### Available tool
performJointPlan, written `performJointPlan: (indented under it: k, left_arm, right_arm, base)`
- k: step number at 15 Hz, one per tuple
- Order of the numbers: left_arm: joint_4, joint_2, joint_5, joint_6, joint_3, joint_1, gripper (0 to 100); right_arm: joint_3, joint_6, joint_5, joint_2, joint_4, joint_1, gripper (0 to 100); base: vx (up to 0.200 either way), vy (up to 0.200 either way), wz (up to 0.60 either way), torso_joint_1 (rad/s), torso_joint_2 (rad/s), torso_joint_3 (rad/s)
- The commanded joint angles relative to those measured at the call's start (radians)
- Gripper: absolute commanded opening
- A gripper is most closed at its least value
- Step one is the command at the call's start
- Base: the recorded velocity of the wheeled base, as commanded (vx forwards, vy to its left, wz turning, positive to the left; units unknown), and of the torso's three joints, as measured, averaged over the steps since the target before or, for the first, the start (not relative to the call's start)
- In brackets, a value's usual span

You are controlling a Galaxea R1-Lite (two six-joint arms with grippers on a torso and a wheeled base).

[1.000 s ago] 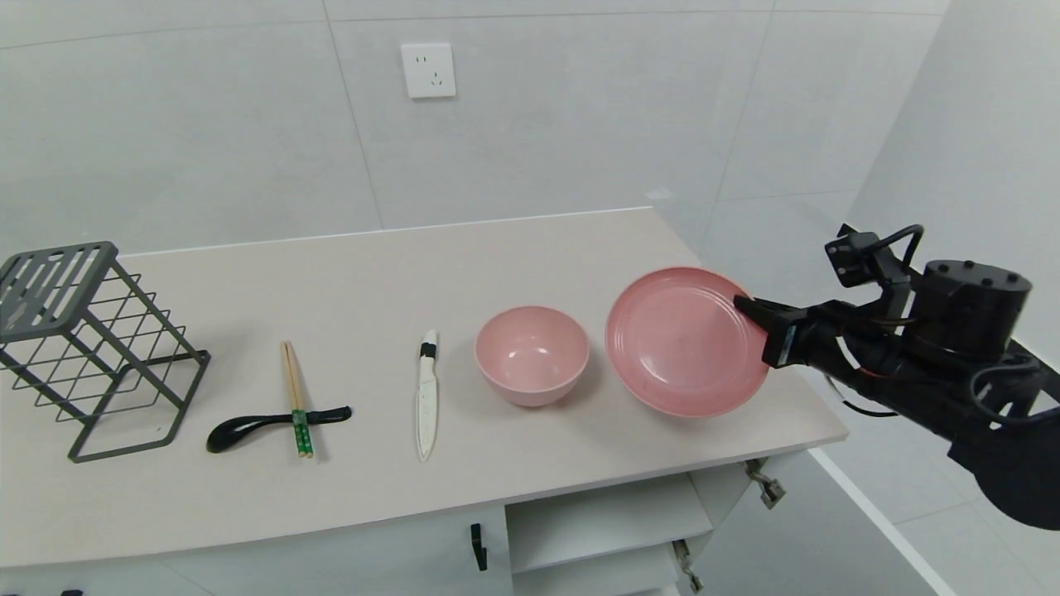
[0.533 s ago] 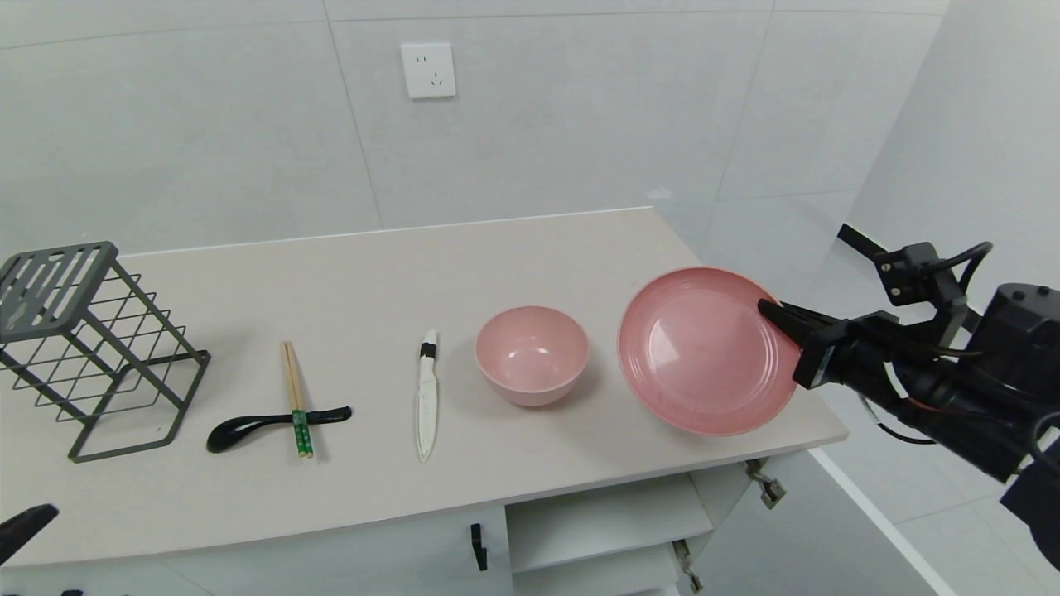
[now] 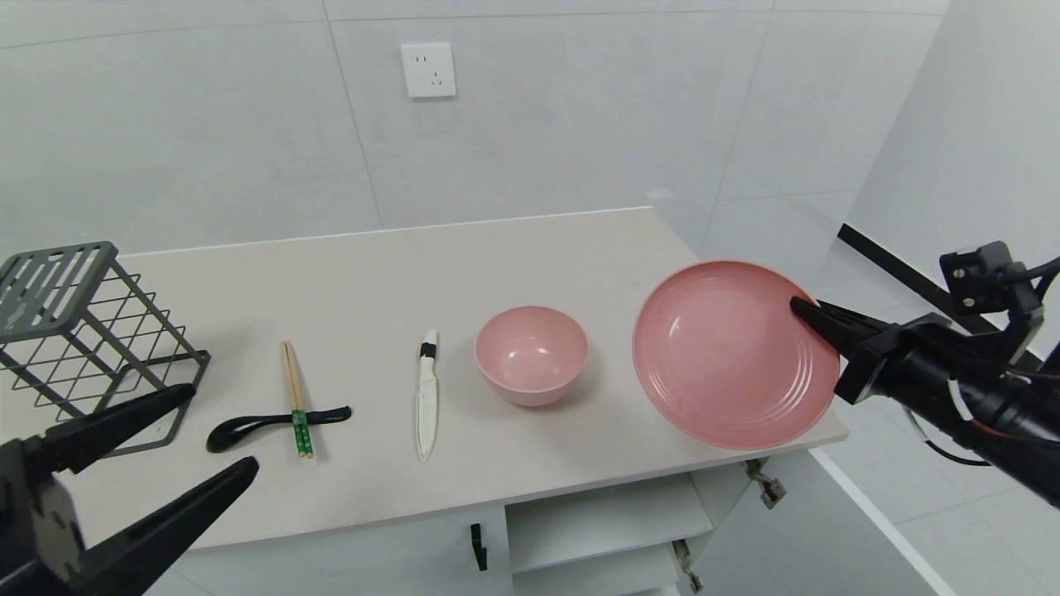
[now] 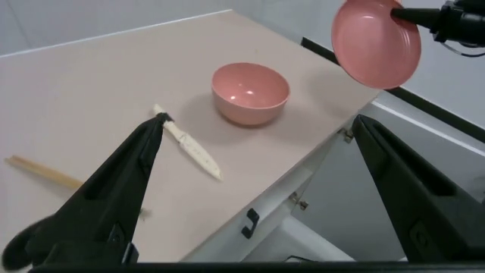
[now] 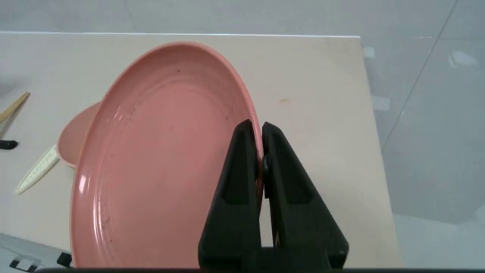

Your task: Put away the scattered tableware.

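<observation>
Head view | counter [image 3: 373, 265] (tiled wall [image 3: 207, 124]) | right end effector [image 3: 797, 305] pinching plate [image 3: 729, 356] | left end effector [image 3: 224, 426] spread

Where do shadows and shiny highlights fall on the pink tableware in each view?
Head view: the round pink bowl casts a soft shadow on the beige countertop and has bright glints inside. Left wrist view: the same glints sit in the bowl. Right wrist view: the ridged pink plate, pinched by the right gripper, shows a faint sheen.
</observation>
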Motion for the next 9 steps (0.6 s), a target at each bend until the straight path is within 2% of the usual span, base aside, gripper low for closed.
performJointPlan:
  k: [1,2,5,9]
  left_arm:
    - [-0.128,0.238,-0.032,0.001,-0.028,-0.056,100]
    - [-0.18,0.286,-0.052,0.001,-0.037,-0.058,100]
    - [-0.281,0.438,-0.057,-0.003,-0.072,-0.063,100]
    - [-0.289,0.591,-0.043,-0.003,-0.174,-0.082,100]
  right_arm:
    - [0.017,-0.007,0.006,-0.047,-0.001,-0.001,0]
    - [0.022,-0.021,0.017,-0.062,-0.001,-0.001,0]
    - [0.043,-0.033,0.02,-0.084,-0.01,-0.008,0]
    - [0.062,-0.044,0.026,-0.095,-0.041,-0.01,0]
  base:
    - [0.0,0.0,0.0,0.0,0.0,0.0]
    - [0.0,0.0,0.0,0.0,0.0,0.0]
    - [0.0,0.0,0.0,0.0,0.0,0.0]
    - [0.0,0.0,0.0,0.0,0.0,0.0]
